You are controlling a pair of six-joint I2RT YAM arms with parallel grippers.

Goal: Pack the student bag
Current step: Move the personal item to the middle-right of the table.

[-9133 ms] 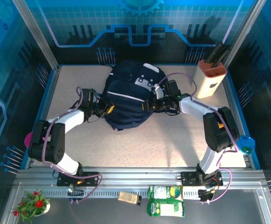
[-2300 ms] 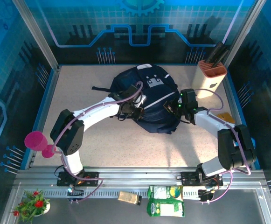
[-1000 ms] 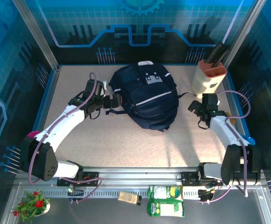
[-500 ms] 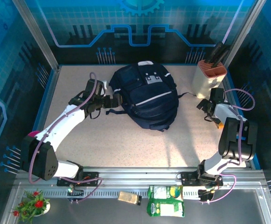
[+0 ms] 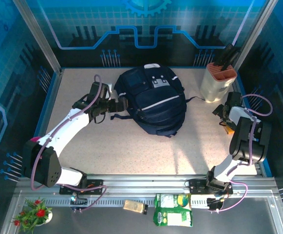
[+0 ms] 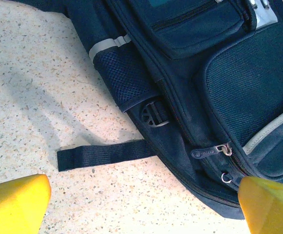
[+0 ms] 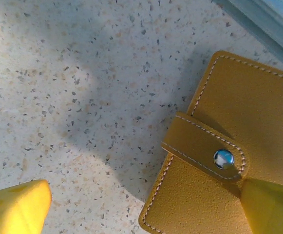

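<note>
Two grippers are seen spread wide, with nothing grasped. The right gripper (image 5: 224, 113) is poised over a snap-fastened yellow wallet (image 7: 229, 161) by the right edge of the table (image 5: 131, 146). The left gripper (image 5: 113, 105) is held just beside the student bag (image 5: 153, 100), which is laid flat mid-table, towards the far side. A knife block (image 5: 218, 84) is stood at the far right.

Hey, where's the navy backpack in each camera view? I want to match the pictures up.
Top external: the student bag lies mid-table, toward the back, between the arms.
Left wrist: the student bag takes the upper right, its loose black strap trailing left.
Right wrist: this camera faces a mustard wallet lying on the table.
Shared landmark: the speckled tabletop; from above, the strap lies at the bag's left side.
</note>
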